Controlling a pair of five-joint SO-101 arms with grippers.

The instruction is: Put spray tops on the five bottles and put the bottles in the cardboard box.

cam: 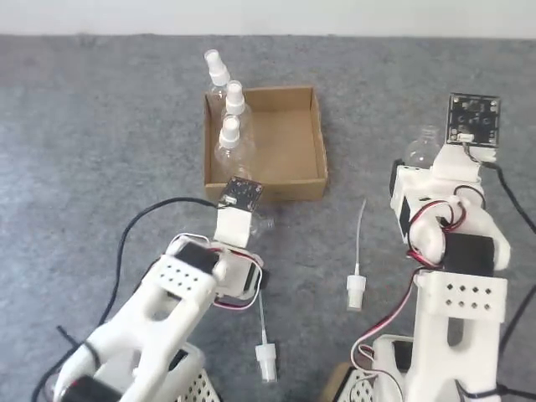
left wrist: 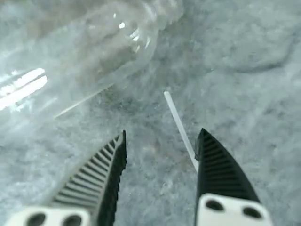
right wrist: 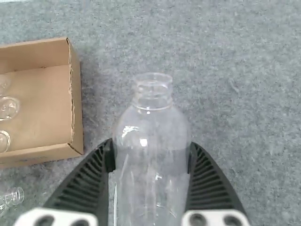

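A mottled grey, felt-like mat (cam: 84, 126) formed the work surface. A pale, plain strip (cam: 268, 15) ran along the mat's far edge.

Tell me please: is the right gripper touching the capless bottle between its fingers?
Touching. The right wrist view shows both fingers of the right gripper pressed against the sides of the capless bottle, with no gap on either side.

Your left arm (cam: 159, 314) and right arm (cam: 461, 293): white plastic shells with rows of round holes; black servo blocks (cam: 469, 251); red, black and white wires (cam: 416, 251) looped at the joints; a black camera board (cam: 474, 119) on each wrist; left end effector (left wrist: 162, 133) and right end effector (right wrist: 150, 145): black ribbed tapering fingers (left wrist: 106, 174), white bases with screw holes.
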